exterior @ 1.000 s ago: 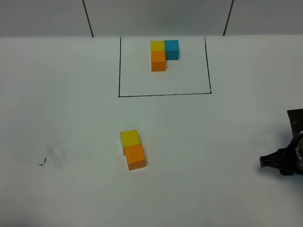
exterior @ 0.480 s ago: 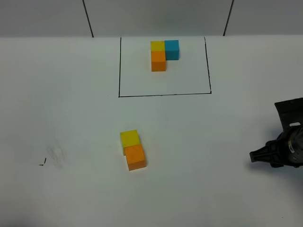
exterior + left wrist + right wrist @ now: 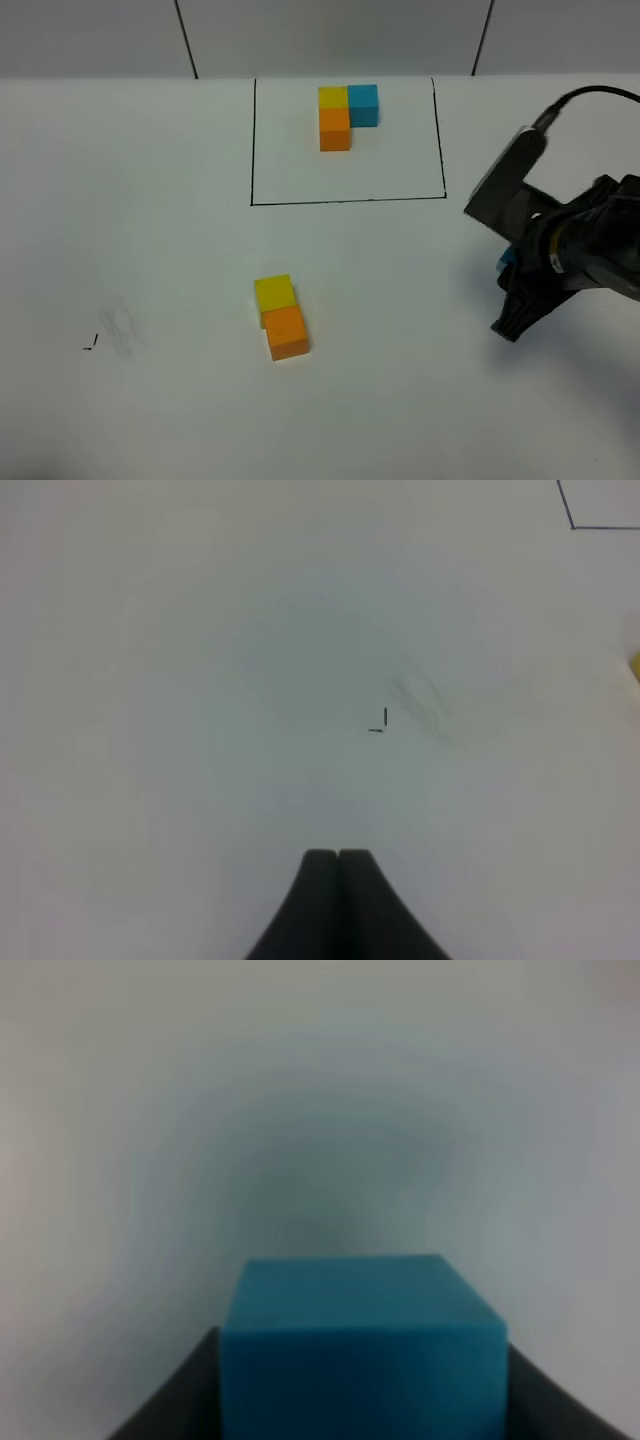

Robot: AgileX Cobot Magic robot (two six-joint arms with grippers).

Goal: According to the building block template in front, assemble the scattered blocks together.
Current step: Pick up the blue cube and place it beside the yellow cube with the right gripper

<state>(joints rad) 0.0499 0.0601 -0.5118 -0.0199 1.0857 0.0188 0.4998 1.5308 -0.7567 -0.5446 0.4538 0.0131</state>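
The high camera looks steeply down over the whole white worktop (image 3: 150, 200) toward its far edge, the left wrist camera views its near left part from lower, sharing the small black mark (image 3: 90, 345), and the right wrist camera sits very close behind a blue cube (image 3: 360, 1350).

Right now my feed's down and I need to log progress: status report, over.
Left gripper shut, empty. Right gripper shut on blue block. Yellow block and orange block touching, blue spot beside yellow unfilled. Nothing in the way.

Small black mark (image 3: 90, 345) beside a faint smudge (image 3: 122, 325) on the white table (image 3: 130, 180)
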